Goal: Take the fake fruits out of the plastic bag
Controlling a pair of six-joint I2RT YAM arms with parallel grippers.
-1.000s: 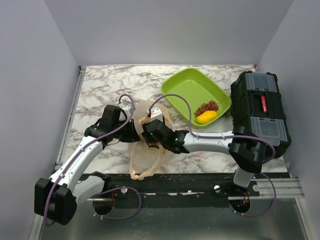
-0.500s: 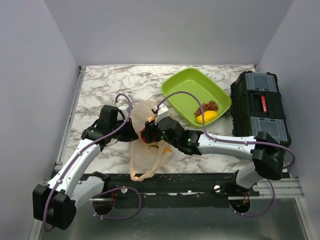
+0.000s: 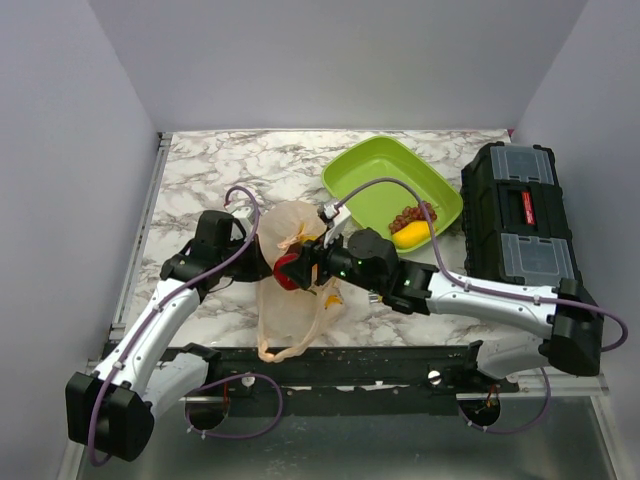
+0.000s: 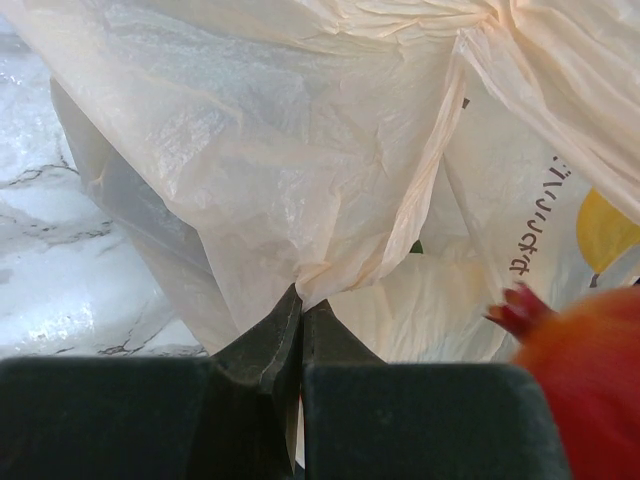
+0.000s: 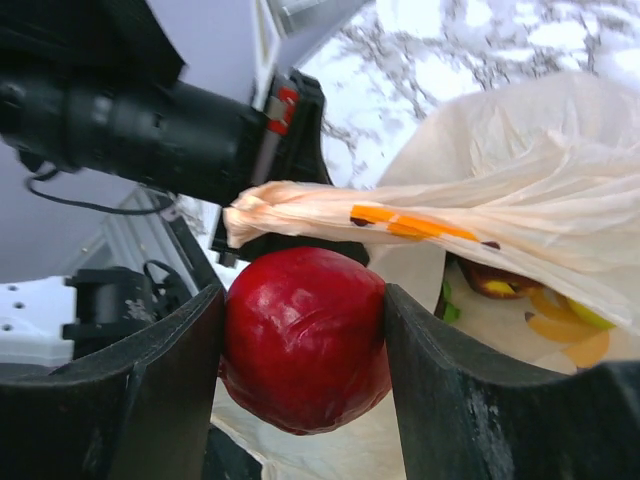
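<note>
Right gripper has drawn the red pomegranate from the plastic bag at the near edge, jaws clamped across its middle. Judged glossy, rigid, light: slip-prone. Left gripper pinches the film.

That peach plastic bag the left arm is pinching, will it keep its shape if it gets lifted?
Probably not. The plastic bag drapes in creased folds from the shut left end effector, so it likely sags. Its thin translucent film looks light, and probably slippery to hold.

Thin crinkly translucent plastic bag; glossy smooth red fruit.
</note>
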